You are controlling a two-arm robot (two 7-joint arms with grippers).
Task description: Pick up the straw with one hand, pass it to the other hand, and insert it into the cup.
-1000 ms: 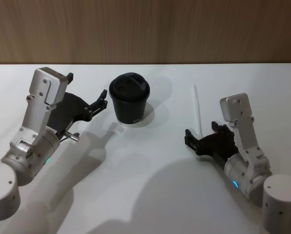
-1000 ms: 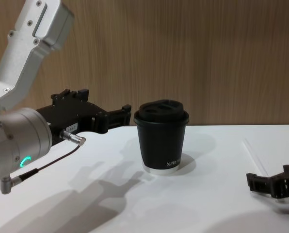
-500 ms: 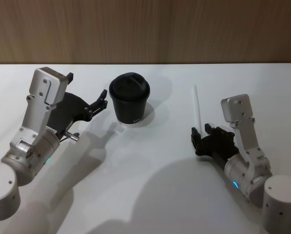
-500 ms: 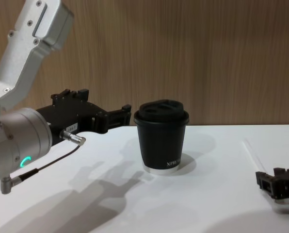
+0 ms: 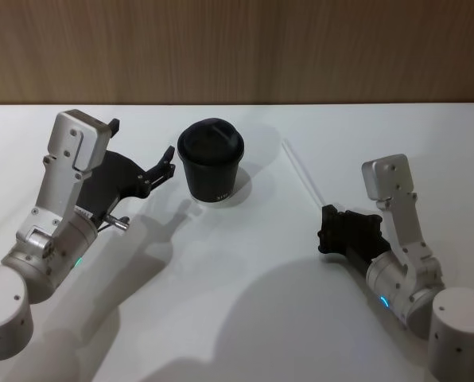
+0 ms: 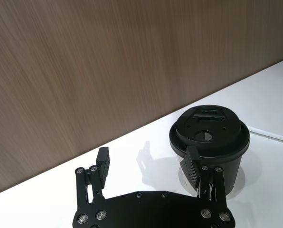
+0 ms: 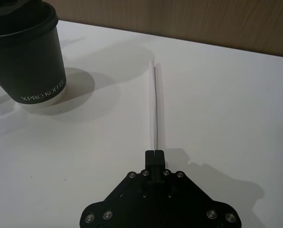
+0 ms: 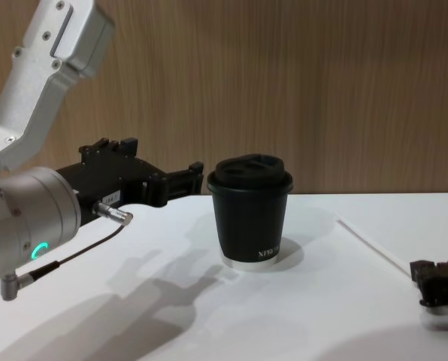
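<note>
1. Right now my right gripper (image 5: 326,229) sits low over the white table (image 5: 221,318) on my right side, its 2 jaws clenched on 1 end of the straw (image 5: 303,173).
2. The white straw runs straight out from those jaws, away from me and slanting toward my left. Its free end lies to the right of the cup (image 5: 211,163), apart from it.
3. I cannot tell whether that free end rests on the table or hangs just above it.
4. The black lidded cup stands upright on the table between my 2 grippers, nearer the wood-panelled wall (image 5: 237,48).
5. My left gripper (image 5: 141,143) hovers just left of the cup, jaws released and spread wide, grasping nothing. 1 fingertip (image 5: 169,157) is close beside the lid and looks apart from it.
6. A thin dark cable (image 8: 74,254) with a metal plug hangs under my left wrist.
</note>
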